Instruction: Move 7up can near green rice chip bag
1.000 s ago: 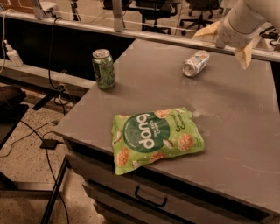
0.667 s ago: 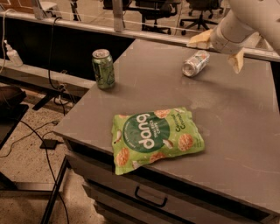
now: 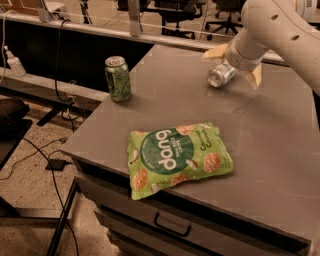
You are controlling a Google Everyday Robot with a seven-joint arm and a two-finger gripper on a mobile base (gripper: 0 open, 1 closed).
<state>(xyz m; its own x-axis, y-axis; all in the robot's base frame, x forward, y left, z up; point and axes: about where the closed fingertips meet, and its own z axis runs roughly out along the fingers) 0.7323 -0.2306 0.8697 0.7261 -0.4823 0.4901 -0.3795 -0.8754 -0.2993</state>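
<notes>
The 7up can (image 3: 220, 75) lies on its side at the far middle-right of the grey table (image 3: 280, 145), its shiny end facing me. My gripper (image 3: 234, 64) hangs right over it, with one tan fingertip (image 3: 214, 52) to the can's left and the other to its right, jaws open and straddling the can, which is partly hidden by the wrist. The green rice chip bag (image 3: 176, 156) lies flat near the table's front edge, well in front of the can.
A darker green can (image 3: 118, 78) stands upright at the table's far left edge. A drawer with a handle (image 3: 172, 225) sits under the tabletop. Cables (image 3: 35, 150) run over the floor on the left. Office chairs (image 3: 172, 12) stand behind.
My arm has moved left and down from the table's far right, and the gripper now sits over the 7up can. The can, bag and green can have stayed put.
</notes>
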